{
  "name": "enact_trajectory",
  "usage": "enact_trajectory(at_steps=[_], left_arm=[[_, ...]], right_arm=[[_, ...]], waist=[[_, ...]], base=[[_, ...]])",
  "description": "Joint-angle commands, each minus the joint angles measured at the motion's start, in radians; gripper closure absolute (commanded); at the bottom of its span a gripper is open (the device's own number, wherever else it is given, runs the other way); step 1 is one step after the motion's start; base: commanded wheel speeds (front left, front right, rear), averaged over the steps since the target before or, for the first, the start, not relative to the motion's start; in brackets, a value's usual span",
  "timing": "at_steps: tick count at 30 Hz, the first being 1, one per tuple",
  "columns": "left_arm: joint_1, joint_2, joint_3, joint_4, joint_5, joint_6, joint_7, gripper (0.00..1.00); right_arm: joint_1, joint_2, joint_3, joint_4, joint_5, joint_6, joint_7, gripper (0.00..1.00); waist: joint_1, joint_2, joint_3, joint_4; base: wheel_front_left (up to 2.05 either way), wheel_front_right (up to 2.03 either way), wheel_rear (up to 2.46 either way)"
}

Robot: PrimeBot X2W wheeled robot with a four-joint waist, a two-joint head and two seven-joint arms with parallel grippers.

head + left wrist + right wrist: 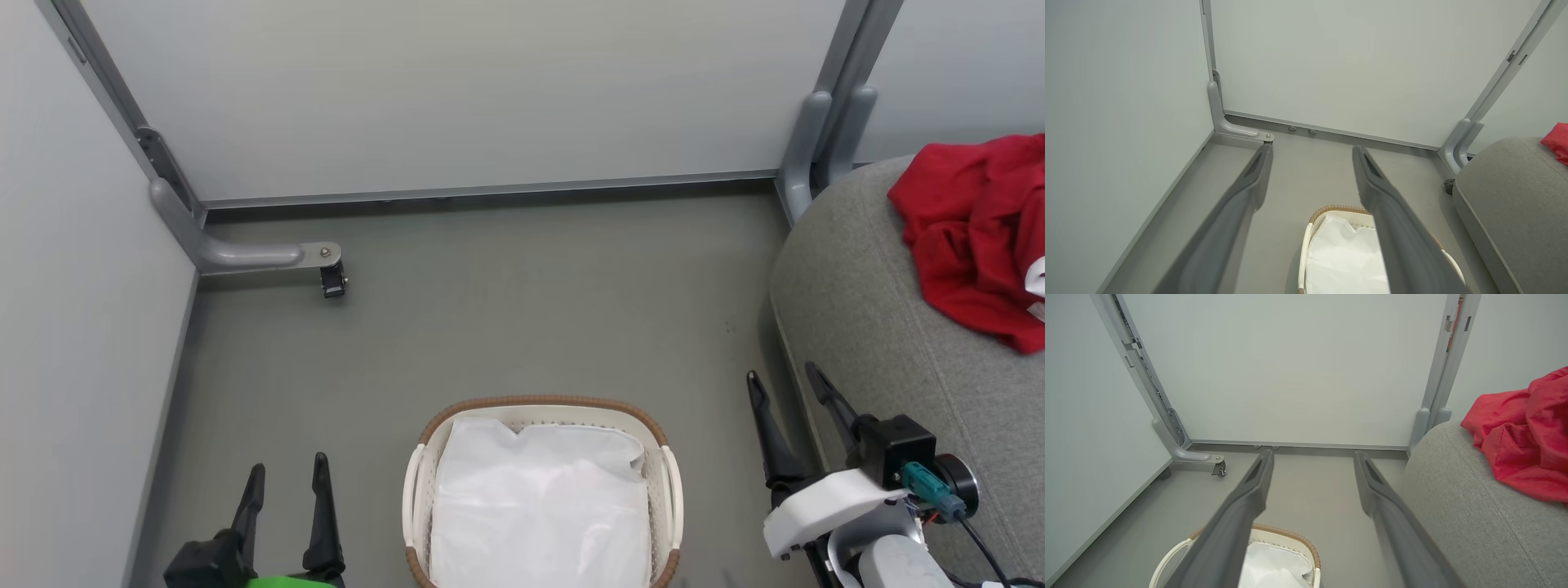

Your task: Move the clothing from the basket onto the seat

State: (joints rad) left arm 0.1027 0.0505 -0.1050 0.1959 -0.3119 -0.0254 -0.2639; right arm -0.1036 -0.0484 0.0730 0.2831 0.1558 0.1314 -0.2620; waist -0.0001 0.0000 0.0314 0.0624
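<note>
At the back and left of the head view: pale wall panels [457,90] in grey metal frames, meeting at a corner.

Below them: grey floor [522,310], carrying the basket and the frame foot.

At the right edge: seat [865,327], a grey fabric cushion with a rounded corner and a stitched seam.

On the seat, towards its far right: clothing [971,237], a crumpled red heap with a trace of white trim at its right edge. It lies above and to the right of the right claw, well apart from it, and across the whole scene from the left claw.

At bottom centre, on the floor: basket [539,403], white perforated plastic with a brown woven rim, lying between the two claws.

Inside the basket: white sheet [539,506], covering its inside.

At lower right: right claw [781,373], its fingers spread apart, tips up over the floor just beside the seat's near edge, right of the basket.

At lower left: left claw [288,464], its fingers likewise spread, tips up, left of the basket.

At upper left: caster wheel [333,282], small and black, under the frame foot.
</note>
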Motion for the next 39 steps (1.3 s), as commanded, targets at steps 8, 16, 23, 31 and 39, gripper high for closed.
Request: enact_trajectory(at_steps=[8,16,23,31,39], left_arm=[[-0.001,0.000,-0.004,0.003,-0.013,0.006,-0.001,0.00],[-0.003,-0.001,0.000,0.025,-0.048,-0.001,0.008,1.00],[-0.024,0.004,0.016,0.028,-0.177,-0.011,0.040,1.00],[-0.048,0.009,0.032,0.033,-0.307,-0.022,0.073,1.00],[-0.068,0.013,0.048,0.035,-0.425,-0.032,0.103,1.00]], right_arm=[[0.016,-0.004,-0.004,0.012,0.011,-0.001,-0.004,0.00],[0.020,0.004,-0.005,0.040,0.042,0.000,0.012,1.00],[0.017,0.004,-0.023,0.032,0.181,0.000,0.048,1.00],[0.014,0.003,-0.041,0.022,0.323,0.000,0.084,1.00],[0.011,0.002,-0.058,0.014,0.452,0.000,0.117,1.00]], waist=[[0.0001,0.0000,-0.005,-0.001],[0.0001,0.0000,-0.008,-0.003],[0.0001,0.0000,-0.009,-0.006],[0.0001,0.0000,-0.010,-0.010],[0.0001,0.0000,-0.012,-0.014]], base=[[0.00,0.00,0.00],[0.00,0.00,0.00],[0.00,0.00,0.00],[0.00,0.00,0.00],[0.00,0.00,0.00]])
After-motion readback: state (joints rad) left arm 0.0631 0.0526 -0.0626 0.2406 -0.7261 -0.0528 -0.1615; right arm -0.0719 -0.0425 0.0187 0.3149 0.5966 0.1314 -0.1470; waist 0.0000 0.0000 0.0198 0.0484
